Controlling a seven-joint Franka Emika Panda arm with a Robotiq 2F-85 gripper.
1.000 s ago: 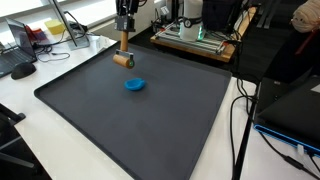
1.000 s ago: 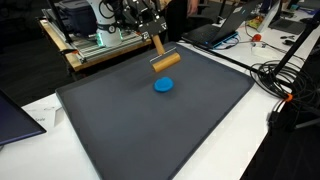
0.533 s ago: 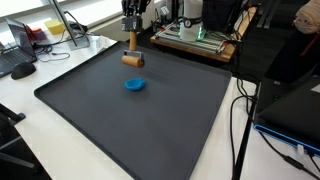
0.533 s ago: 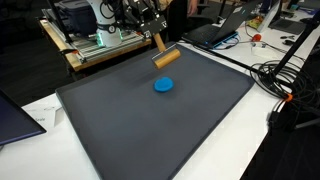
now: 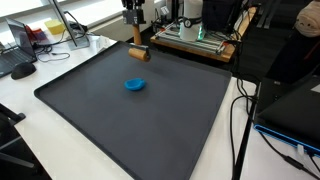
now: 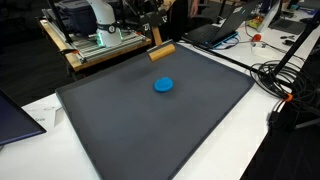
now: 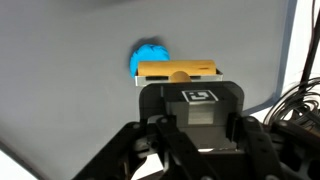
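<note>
My gripper is shut on the handle of a wooden mallet-like tool and holds it above the far edge of a large dark mat. In an exterior view the gripper and the tool's wooden head show the same. A small blue lump of dough lies on the mat in front of the tool, apart from it, and shows in both exterior views. In the wrist view the gripper holds a tagged grip, with the wooden head and blue dough beyond.
A machine on a wooden board stands just behind the mat; it also shows in an exterior view. Cables lie beside the mat. A laptop sits on the white table.
The gripper has carried the wooden tool away from the blue dough toward the mat's far edge. The blue dough has not moved.
</note>
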